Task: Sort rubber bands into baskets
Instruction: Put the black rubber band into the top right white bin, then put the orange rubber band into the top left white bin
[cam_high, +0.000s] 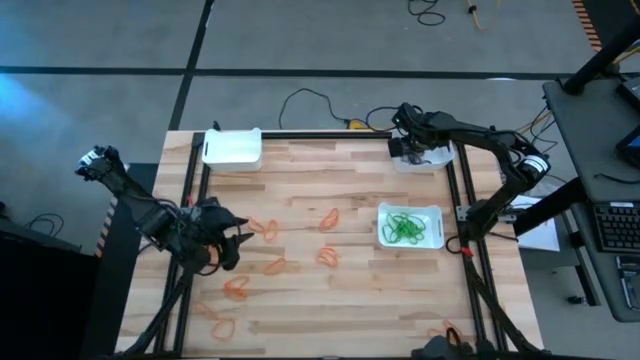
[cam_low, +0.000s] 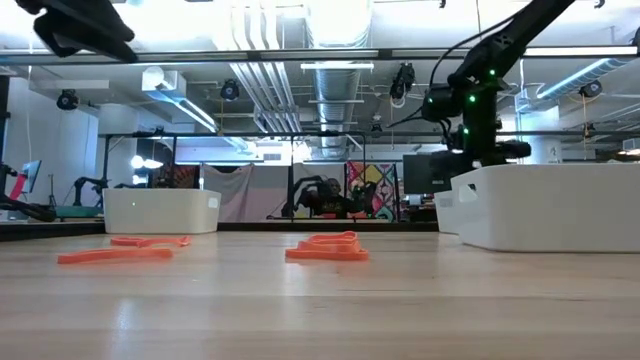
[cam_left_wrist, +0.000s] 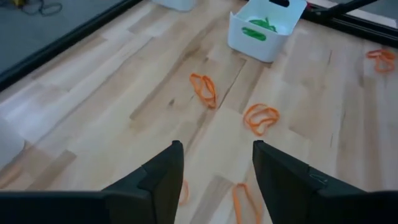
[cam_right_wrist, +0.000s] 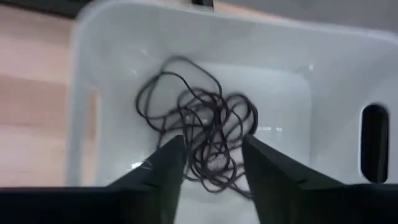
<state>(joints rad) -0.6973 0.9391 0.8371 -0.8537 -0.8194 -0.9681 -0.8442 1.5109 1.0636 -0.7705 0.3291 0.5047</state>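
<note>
Rubber bands in orange (cam_high: 330, 217) lie scattered on the table (cam_high: 350, 320); green ones fill the near basket (cam_high: 432, 240), dark ones (cam_right_wrist: 202, 140) the far-right basket (cam_right_wrist: 87, 81). Right gripper (cam_right_wrist: 211, 162) hovers there, jaws apart, empty. Left gripper (cam_left_wrist: 214, 165), open too, looks next: drop onto an orange loop, then carry it to the far-left basket (cam_high: 232, 148).

Left dark six-joint arm reaching in from the bench's left edge, its two-finger gripper (cam_high: 232, 243) high over the left half, jaws spread apart. Right dark arm folded back toward the far right corner, its gripper (cam_high: 408, 148) pointing down, jaws parted.
</note>
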